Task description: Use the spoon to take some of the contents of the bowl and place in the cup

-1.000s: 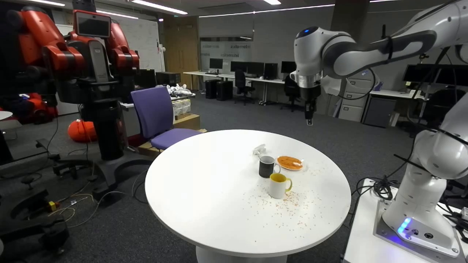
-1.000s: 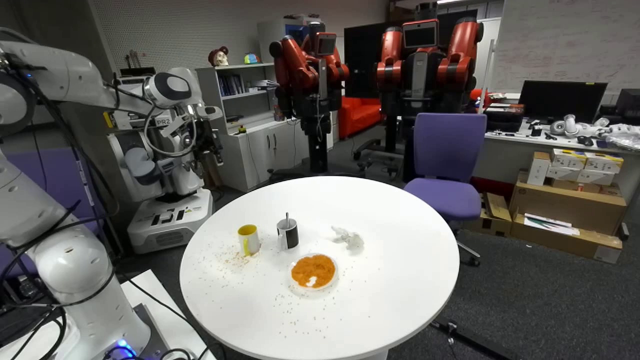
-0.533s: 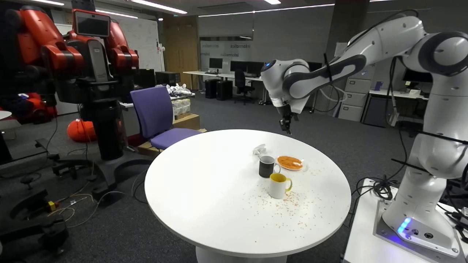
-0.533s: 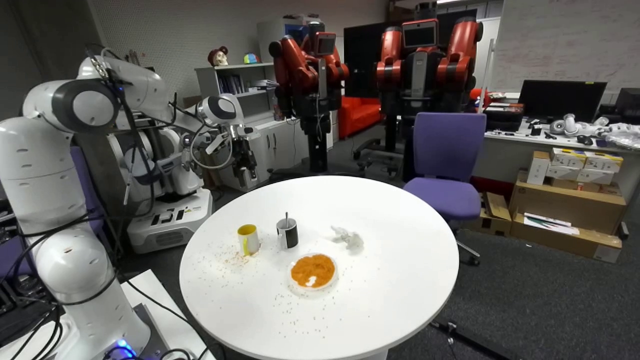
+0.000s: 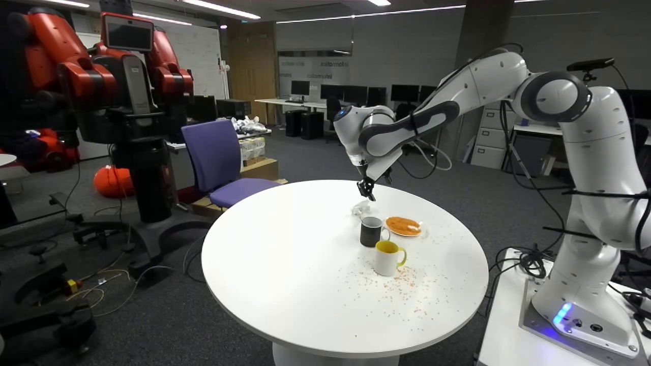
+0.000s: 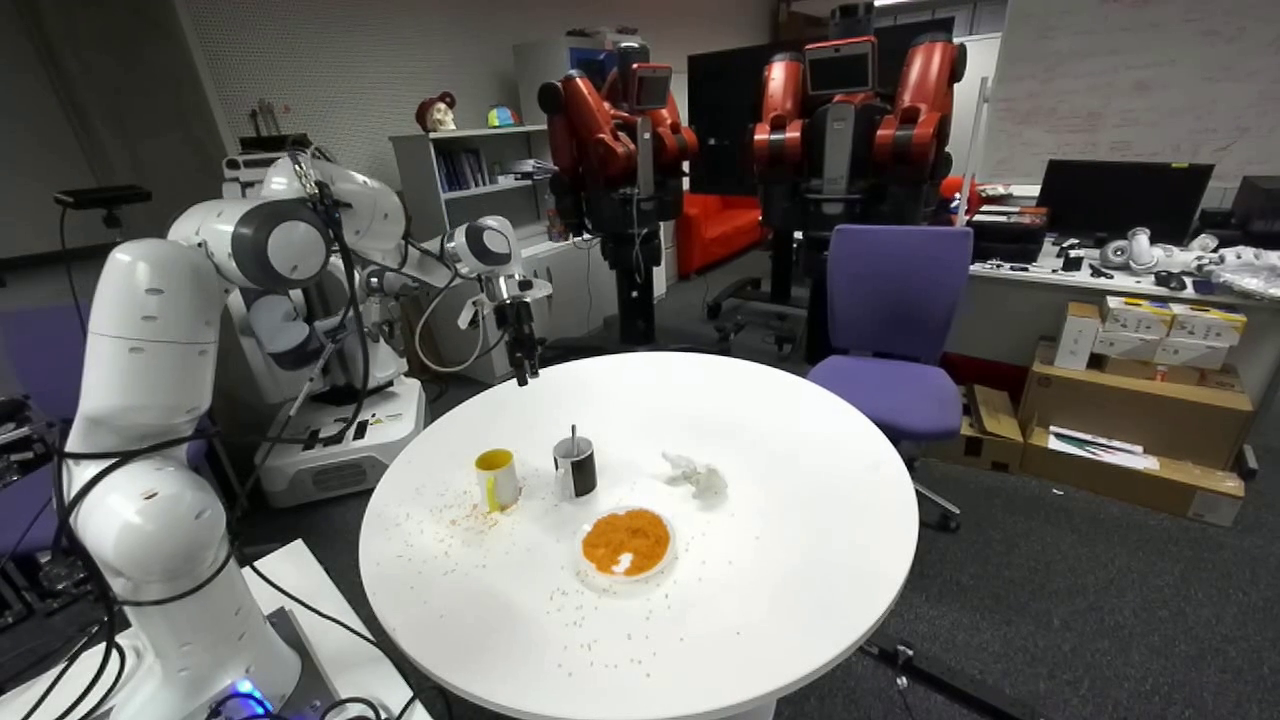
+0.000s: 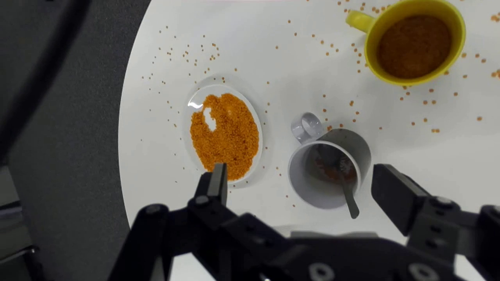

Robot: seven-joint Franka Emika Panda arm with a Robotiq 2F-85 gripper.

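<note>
The gripper (image 7: pixel 302 187) stands wide; in the wrist view the spoon (image 7: pixel 346 186) shows inside the dark mug (image 7: pixel 353 142), near the shallow dish (image 7: pixel 198 98), in an exterior view only the spoon's top (image 6: pixel 575 438)

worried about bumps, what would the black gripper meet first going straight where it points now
Probably the dark round ceramic-looking mug, framed between the open fingers in the wrist view; depth is unclear.

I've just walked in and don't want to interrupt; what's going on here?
A robot arm holds its open, empty gripper above the table. The spoon sticks out of the dark mug; near it stand a dish of orange grains and a yellow-lined mug. Grains also lie scattered around them. Next, probably, it grasps the spoon.
</note>
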